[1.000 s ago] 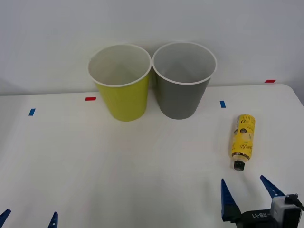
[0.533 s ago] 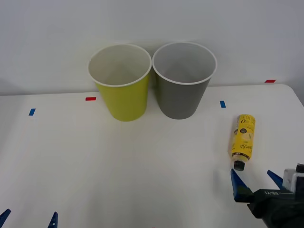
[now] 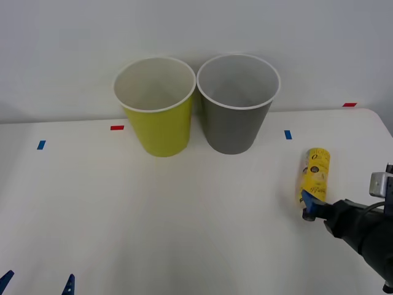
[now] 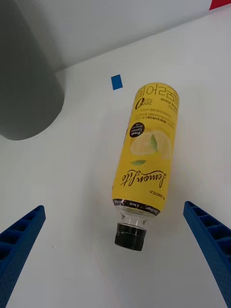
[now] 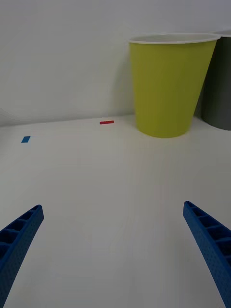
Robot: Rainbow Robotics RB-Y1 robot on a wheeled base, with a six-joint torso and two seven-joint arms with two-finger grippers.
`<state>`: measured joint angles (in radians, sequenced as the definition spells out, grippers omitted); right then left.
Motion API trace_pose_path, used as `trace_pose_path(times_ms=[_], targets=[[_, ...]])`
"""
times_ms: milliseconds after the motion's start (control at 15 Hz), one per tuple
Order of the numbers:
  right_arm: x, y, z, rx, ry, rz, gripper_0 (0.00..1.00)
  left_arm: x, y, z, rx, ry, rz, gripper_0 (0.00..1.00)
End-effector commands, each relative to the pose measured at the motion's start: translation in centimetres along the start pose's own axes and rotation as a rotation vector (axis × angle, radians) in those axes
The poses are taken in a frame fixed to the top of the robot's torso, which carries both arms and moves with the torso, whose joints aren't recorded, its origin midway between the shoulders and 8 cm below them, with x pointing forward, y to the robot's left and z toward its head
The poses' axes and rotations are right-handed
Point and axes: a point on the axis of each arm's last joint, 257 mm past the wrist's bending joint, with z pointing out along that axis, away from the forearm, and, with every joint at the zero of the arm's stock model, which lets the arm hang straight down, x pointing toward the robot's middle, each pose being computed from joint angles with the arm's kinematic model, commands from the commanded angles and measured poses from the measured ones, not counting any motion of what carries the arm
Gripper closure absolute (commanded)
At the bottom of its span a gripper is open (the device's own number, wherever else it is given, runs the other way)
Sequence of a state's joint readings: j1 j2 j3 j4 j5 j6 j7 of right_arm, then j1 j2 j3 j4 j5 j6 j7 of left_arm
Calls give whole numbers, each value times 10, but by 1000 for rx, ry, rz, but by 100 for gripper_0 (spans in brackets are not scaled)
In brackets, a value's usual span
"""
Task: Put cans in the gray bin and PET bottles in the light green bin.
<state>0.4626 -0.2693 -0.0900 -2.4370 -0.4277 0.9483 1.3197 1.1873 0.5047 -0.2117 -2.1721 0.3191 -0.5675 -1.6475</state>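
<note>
A PET bottle (image 3: 316, 172) with a yellow label and black cap lies on its side at the table's right, cap pointing toward me. My right gripper (image 3: 316, 203) is at its cap end, open. In the right wrist view the blue fingers (image 4: 21, 240) stand wide apart on either side of the bottle (image 4: 149, 154), clear of it. The light green bin (image 3: 156, 107) and the gray bin (image 3: 236, 104) stand upright side by side at the back. My left gripper (image 3: 38, 284) rests open at the near left edge. Cans are out of view.
Small blue and red tape marks (image 3: 287, 134) dot the white table (image 3: 184, 209). A wall rises right behind the bins. In the left wrist view the light green bin (image 5: 168, 86) stands far ahead across bare tabletop.
My right gripper has moved forward from the table's near edge to the bottle's cap end, staying open. The bottle, the bins and the left arm have not moved.
</note>
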Motion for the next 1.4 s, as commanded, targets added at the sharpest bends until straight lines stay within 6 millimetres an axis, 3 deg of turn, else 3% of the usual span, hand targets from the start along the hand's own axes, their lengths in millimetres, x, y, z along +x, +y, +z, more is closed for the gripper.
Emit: trace_pose_path(times_ms=[67,533,800,1000,1133,1400], targets=[[-23,-9,7,70,60,36,0,0,0,0,0,0,0,0],[-52,-28,35,244,202,108,0,0,0,0,0,0,0,0],[-66,-33,52,247,276,160,0,0,0,0,0,0,0,0],[-67,-36,70,255,344,141,0,0,0,0,0,0,0,0],[-58,-37,79,271,399,102,0,0,0,0,0,0,0,0],[-60,-34,84,257,453,73,0,0,0,0,0,0,0,0]])
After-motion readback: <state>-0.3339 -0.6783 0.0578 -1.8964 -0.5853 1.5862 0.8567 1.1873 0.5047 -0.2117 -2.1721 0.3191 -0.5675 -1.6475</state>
